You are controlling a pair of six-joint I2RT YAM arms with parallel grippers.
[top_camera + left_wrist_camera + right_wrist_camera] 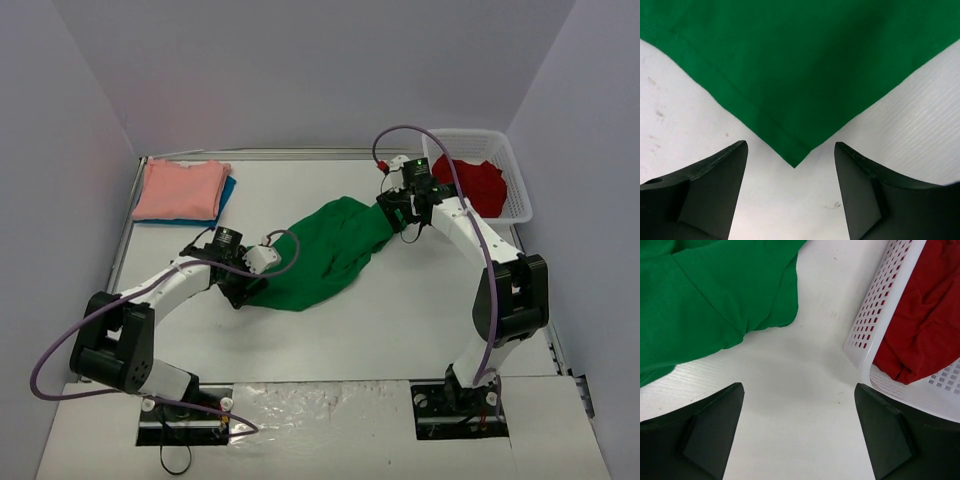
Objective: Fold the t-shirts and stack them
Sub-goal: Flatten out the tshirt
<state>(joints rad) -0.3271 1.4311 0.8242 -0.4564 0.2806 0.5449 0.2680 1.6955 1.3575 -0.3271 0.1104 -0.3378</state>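
Observation:
A bright green t-shirt (330, 250) lies crumpled and stretched diagonally across the middle of the table. My left gripper (243, 292) is open at its near-left corner; in the left wrist view the shirt's hemmed corner (790, 150) points between the fingers without being held. My right gripper (398, 222) is open and empty at the shirt's far-right end; the green cloth (715, 300) lies ahead of it to the left. A folded salmon-pink shirt (180, 188) lies on a teal-blue one (226, 195) at the far left. A red shirt (472, 182) lies in the basket (517, 190).
The white mesh basket (875, 315) stands at the far right corner, close to my right gripper, with the red shirt (925, 325) inside. Grey walls enclose the table on three sides. Purple cables loop from both arms.

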